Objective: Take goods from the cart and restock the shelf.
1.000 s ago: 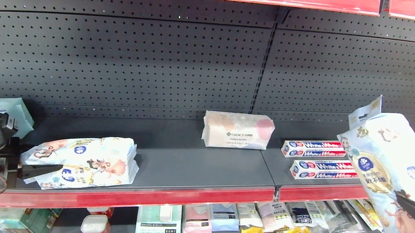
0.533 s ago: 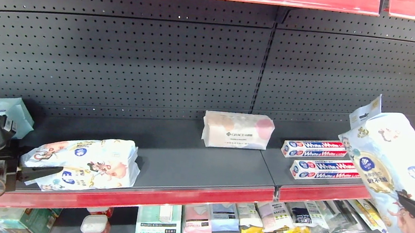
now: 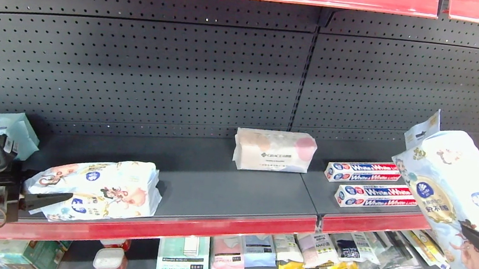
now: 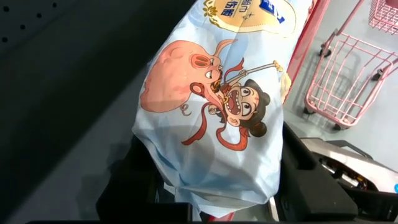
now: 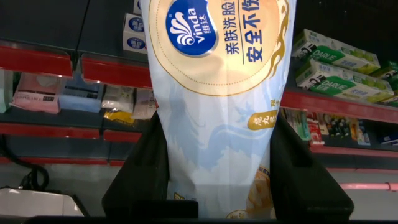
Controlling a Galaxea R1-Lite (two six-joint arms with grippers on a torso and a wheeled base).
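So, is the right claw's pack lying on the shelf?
No, the right claw holds the pack tilted in the air before the shelf.

Operating inside a retail shop, facing a store display rack. Identifying the setting by the following features:

- Carrying a red edge strip (image 3: 209,227) along the front of each tiered shelf (image 3: 224,187) board.
- Backing onto a grey perforated panel (image 3: 137,71).
- Presenting packaged goods face-out: two toothpaste boxes (image 3: 363,171) lying side by side, a pale pink wrapped pack (image 3: 274,150) just beside them, and a tissue pack (image 3: 96,187) near the front edge.
- Lining the lower tier with small flat packets (image 3: 321,252).
- Stacking green boxes (image 5: 336,53) along another shelf.
- Keeping a pink wire cart (image 4: 354,74) on the floor beside the rack.
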